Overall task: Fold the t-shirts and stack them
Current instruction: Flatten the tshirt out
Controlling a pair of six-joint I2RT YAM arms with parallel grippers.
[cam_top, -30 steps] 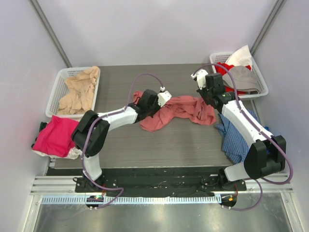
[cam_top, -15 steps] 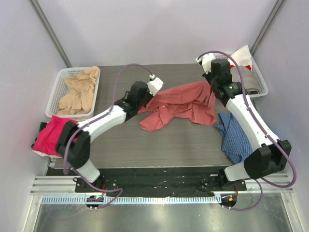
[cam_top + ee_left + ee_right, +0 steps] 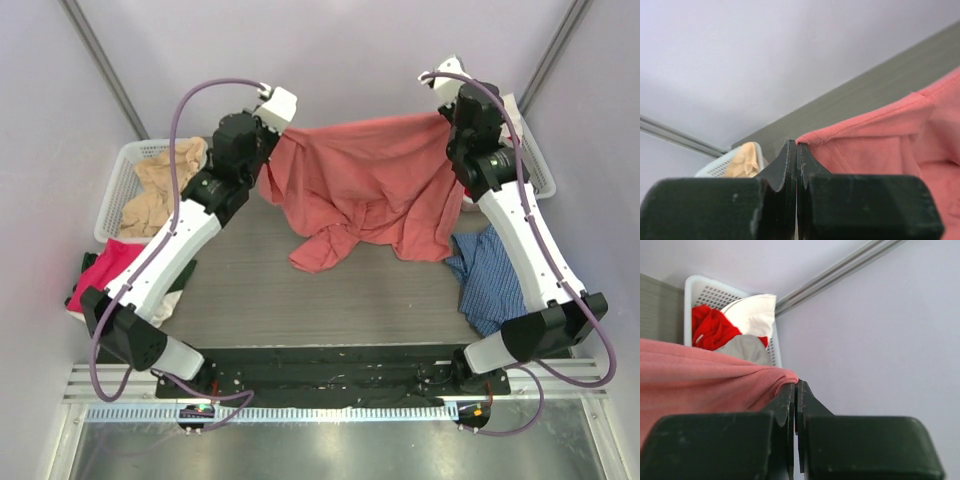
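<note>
While clamped fully shut on the upper corners of the salmon-red t-shirt (image 3: 360, 180), left claw (image 3: 796, 147) and right claw (image 3: 796, 387), stretching it high over the counter (image 3: 250, 290), lower end bunched and seemingly resting there. Looks like spreading before folding. Next: laying it down flat, without wrinkles.

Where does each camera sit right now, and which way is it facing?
Top external: above and behind the bases, looking down on the table; left arm and right arm show whole, salmon t-shirt stretched between.
Left wrist: on that arm, facing along the shut left gripper to the back wall and beige-filled basket.
Right wrist: likewise, along the shut right gripper to the right basket.
All three share the t-shirt.
</note>
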